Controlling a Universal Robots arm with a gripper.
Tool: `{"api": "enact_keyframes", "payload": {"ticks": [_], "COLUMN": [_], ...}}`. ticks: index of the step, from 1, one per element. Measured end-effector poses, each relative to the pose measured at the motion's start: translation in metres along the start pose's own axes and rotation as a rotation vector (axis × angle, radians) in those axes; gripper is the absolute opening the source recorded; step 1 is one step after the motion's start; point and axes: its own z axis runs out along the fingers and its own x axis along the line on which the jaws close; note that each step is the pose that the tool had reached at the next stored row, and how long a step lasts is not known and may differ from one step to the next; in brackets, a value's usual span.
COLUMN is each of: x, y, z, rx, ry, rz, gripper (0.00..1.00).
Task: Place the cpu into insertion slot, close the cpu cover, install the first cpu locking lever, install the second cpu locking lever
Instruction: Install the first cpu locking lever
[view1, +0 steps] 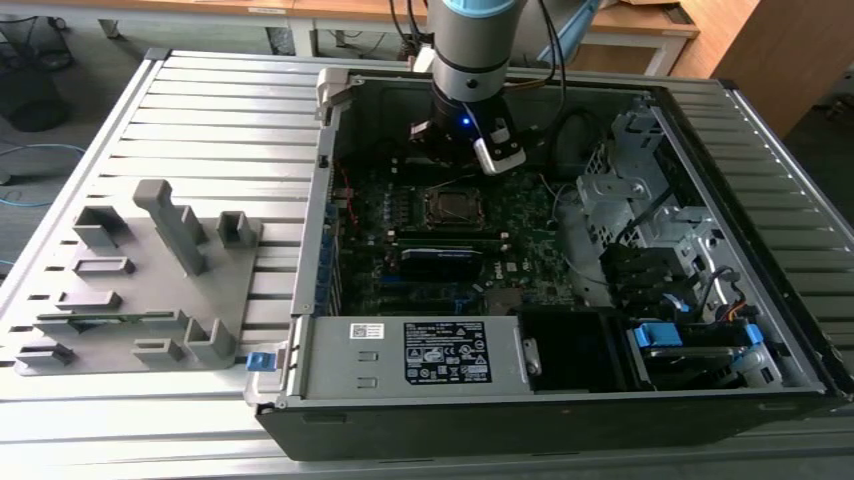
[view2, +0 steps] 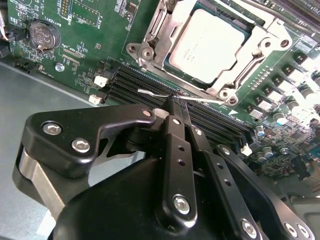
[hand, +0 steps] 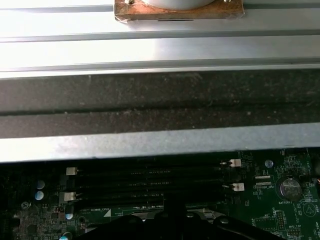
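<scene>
Gripper (view2: 174, 102) jaws closed together, nothing visibly held, inside the open PC case (view1: 534, 430). In the insertion slot (view2: 150, 51) the cpu (view2: 207, 45) sits under the lowered cpu cover (view2: 260, 39). Tips touch a thin locking lever (view2: 150, 93) beside it: lever step, I'd judge; needs pressing down under its catch. Slatted metal surface (view1: 214, 110), desks (view1: 641, 20) behind

Cut off at the edge in the second wrist view: 1 side of the cpu cover (view2: 262, 42). Hidden behind the claw (view2: 176, 104): part of the memory slots (view2: 132, 82). Too small to judge in the exterior view: the cpu (view1: 455, 205).
</scene>
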Motion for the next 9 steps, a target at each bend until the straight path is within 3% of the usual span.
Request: {"api": "enact_keyframes", "payload": {"ticks": [9], "x": [0.0], "y": [-0.0009], "z": [0.004], "rx": [0.0], "ry": [0.0], "rz": [0.0], "gripper": [0.11]}}
